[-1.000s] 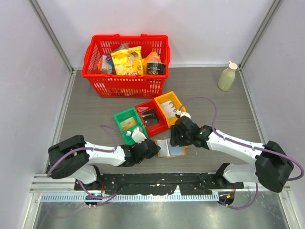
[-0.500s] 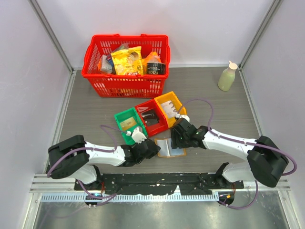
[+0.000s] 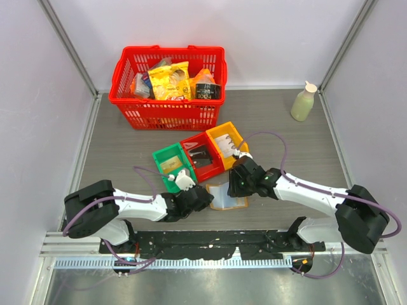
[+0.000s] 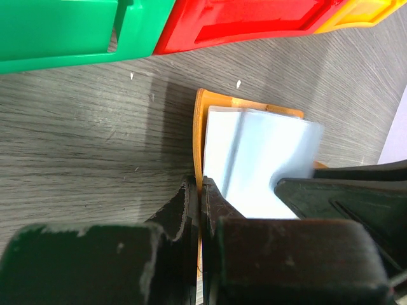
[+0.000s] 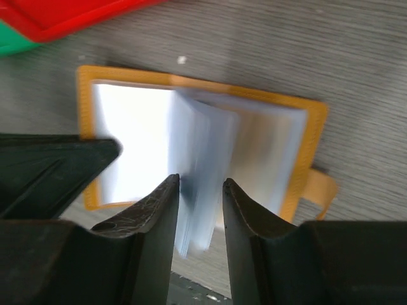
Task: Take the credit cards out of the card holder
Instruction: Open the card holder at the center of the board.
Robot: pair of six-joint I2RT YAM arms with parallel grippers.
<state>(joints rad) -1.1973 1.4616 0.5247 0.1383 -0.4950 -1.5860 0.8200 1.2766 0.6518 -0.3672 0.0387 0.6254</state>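
The tan-orange card holder [image 3: 226,199] lies open on the table in front of the small bins. My left gripper [image 3: 205,198] is shut on its orange cover edge [image 4: 198,136], pinning the holder's left side. My right gripper [image 3: 237,187] hovers over the holder's right half. Its jaws stand apart with a raised, blurred bunch of bluish clear sleeves [image 5: 202,166] between the fingers [image 5: 162,203]. The holder's tab [image 5: 320,185] sticks out on the right. Pale credit cards lie in the yellow bin [image 3: 224,142] and in the green bin [image 3: 170,166]. I cannot make out any card inside the sleeves.
Green [image 3: 166,159], red [image 3: 191,145] and yellow [image 3: 234,135] bins stand in a row just behind the holder. A red basket [image 3: 166,108] of groceries is at the back. A pale green bottle [image 3: 303,102] stands at the far right.
My right gripper has stayed over the holder and its jaws have narrowed around the lifted sleeves. The left gripper has kept its grip in place.
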